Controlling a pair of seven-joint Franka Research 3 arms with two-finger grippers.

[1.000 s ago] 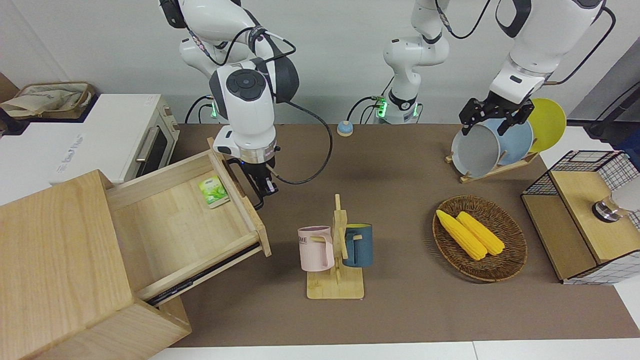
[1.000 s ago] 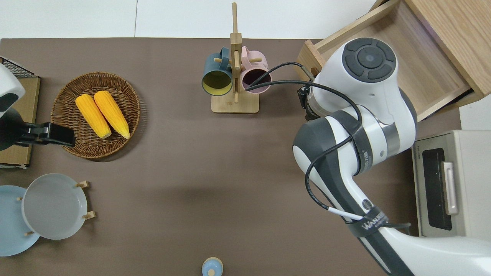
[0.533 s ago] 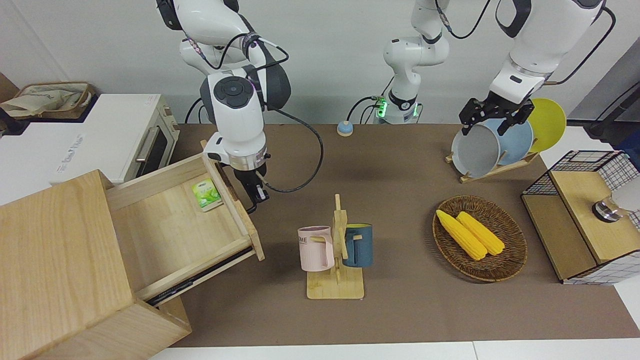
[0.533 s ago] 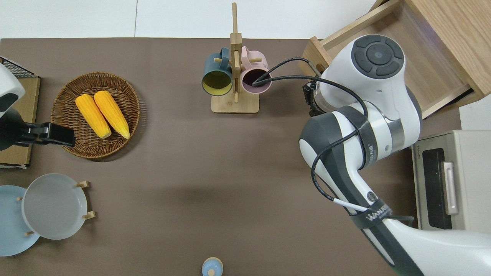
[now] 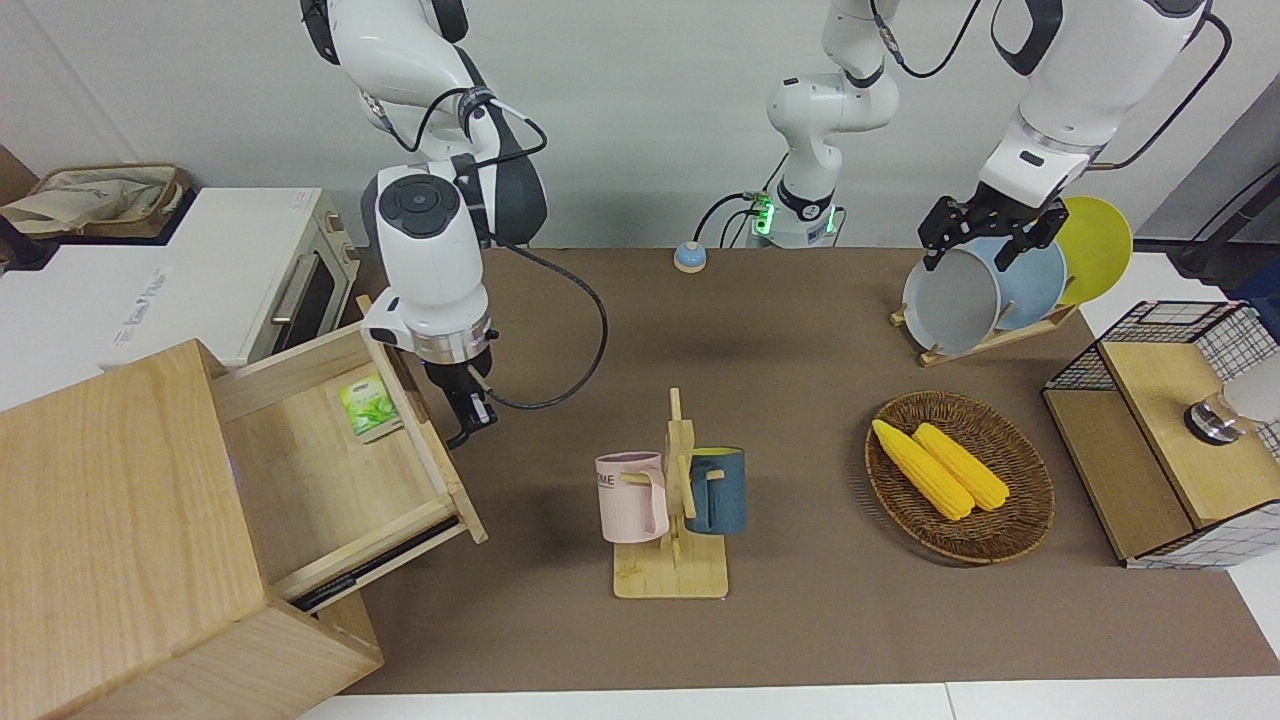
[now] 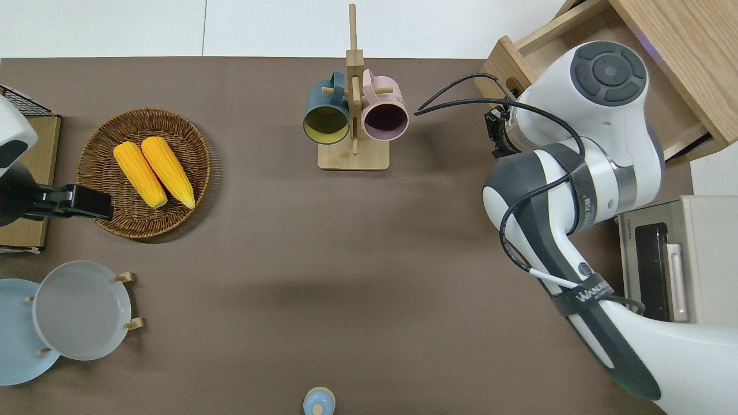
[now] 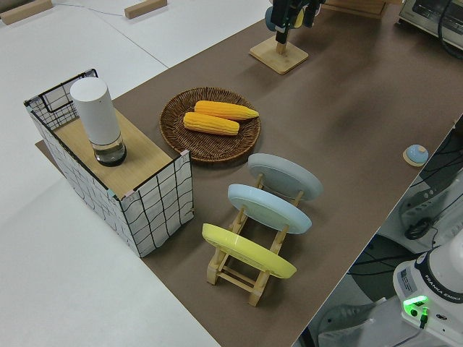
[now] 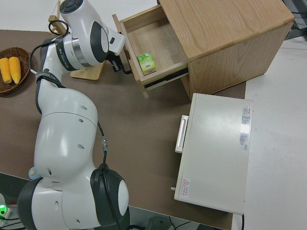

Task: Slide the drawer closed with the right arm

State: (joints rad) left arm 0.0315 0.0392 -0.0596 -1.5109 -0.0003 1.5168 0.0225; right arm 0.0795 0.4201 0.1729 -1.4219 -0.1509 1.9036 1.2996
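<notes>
The pale-wood drawer (image 5: 330, 470) stands partly open out of the big cabinet (image 5: 110, 520) at the right arm's end of the table. A green packet (image 5: 368, 407) lies in it. My right gripper (image 5: 468, 418) points down against the outside of the drawer's front panel (image 5: 440, 450), at the black bar handle (image 8: 127, 71). The right side view shows the gripper (image 8: 117, 62) right at that handle, with the drawer (image 8: 153, 40) about half out. In the overhead view the arm hides most of the panel (image 6: 507, 57). My left arm is parked, its gripper (image 5: 985, 235) open.
A white toaster oven (image 5: 250, 270) stands beside the cabinet, nearer to the robots. A mug rack (image 5: 672, 500) with a pink and a blue mug stands mid-table. A basket of corn (image 5: 960, 475), a plate rack (image 5: 990, 285) and a wire-mesh box (image 5: 1170, 430) are at the left arm's end.
The drawer has slid steadily into the cabinet, and my right gripper has moved with its front panel toward the cabinet. The left arm has not moved.
</notes>
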